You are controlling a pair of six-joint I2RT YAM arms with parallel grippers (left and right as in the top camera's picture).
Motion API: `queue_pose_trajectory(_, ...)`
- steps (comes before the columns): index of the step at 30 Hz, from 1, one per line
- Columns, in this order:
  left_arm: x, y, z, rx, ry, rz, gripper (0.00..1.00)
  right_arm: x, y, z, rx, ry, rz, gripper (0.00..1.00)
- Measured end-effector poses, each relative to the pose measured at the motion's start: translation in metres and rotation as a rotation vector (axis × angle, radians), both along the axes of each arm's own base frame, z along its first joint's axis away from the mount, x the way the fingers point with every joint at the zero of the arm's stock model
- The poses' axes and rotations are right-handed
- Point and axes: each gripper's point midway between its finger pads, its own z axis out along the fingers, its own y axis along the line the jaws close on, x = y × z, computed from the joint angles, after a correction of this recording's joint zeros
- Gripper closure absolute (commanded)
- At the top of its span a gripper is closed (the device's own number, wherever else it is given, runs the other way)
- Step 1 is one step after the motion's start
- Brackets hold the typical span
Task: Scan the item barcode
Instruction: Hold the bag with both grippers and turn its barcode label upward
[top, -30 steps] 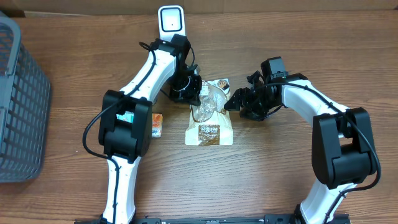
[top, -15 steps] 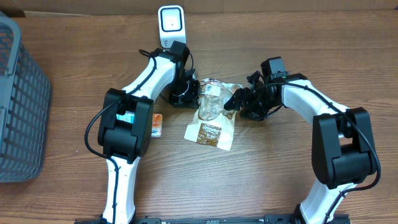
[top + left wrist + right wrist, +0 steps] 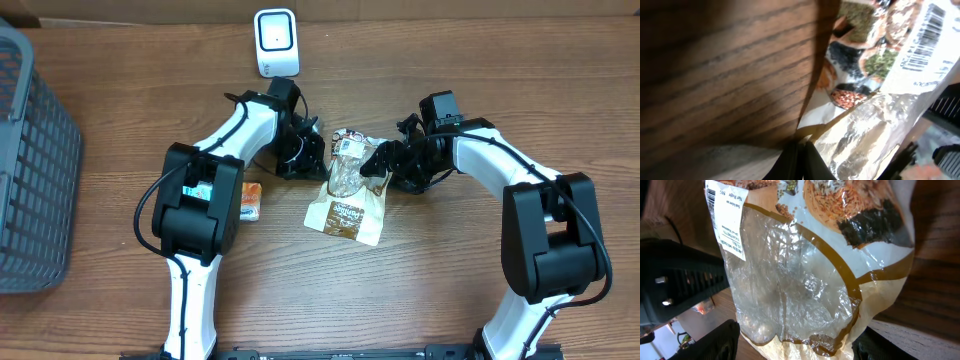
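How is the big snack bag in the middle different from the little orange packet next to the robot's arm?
The snack bag is much bigger than the orange packet. The bag is white and brown with a clear, crinkly window; the packet is mostly orange. The bag sits between both grippers, the left gripper shut at its edge and the right gripper at its other side, while the packet lies alone, untouched. Both rest on the wooden table.

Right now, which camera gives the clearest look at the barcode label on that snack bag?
The left wrist view: the barcode label fills the corner with its bars sharp. The right wrist view shows the label as printed text only. Overhead, it is a tiny white patch on the bag.
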Motion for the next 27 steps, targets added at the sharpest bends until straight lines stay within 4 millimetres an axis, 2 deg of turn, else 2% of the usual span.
queue_pose_trajectory(3, 0.007, -0.003, 0.015, -0.054, -0.065, -0.051, 0.96, 0.000, 0.000, 0.000, 0.000, 0.000, 0.000, 0.30)
queue_pose_trajectory(7, 0.016, -0.012, 0.050, -0.131, -0.170, -0.107, 0.96, 0.000, 0.000, 0.000, 0.000, -0.001, -0.001, 0.30)
queue_pose_trajectory(10, 0.016, -0.019, 0.059, -0.162, -0.206, -0.136, 0.96, 0.000, 0.000, 0.000, 0.000, -0.001, -0.001, 0.30)
queue_pose_trajectory(18, 0.010, -0.048, 0.057, -0.191, -0.242, -0.190, 0.96, 0.000, 0.000, 0.000, 0.000, 0.000, -0.001, 0.30)
queue_pose_trajectory(24, 0.005, -0.049, 0.028, -0.147, -0.157, -0.154, 0.96, -0.001, 0.000, 0.000, -0.001, 0.006, -0.001, 0.30)
queue_pose_trajectory(25, 0.004, -0.048, 0.021, -0.138, -0.131, -0.141, 0.96, -0.002, 0.000, 0.000, -0.001, 0.008, 0.000, 0.32)
queue_pose_trajectory(26, 0.002, -0.047, 0.017, -0.129, -0.112, -0.131, 0.96, -0.002, 0.000, 0.000, -0.002, 0.009, -0.001, 0.39)
queue_pose_trajectory(27, 0.000, -0.046, 0.012, -0.119, -0.087, -0.119, 0.96, -0.002, 0.000, 0.000, -0.002, 0.009, 0.000, 0.40)
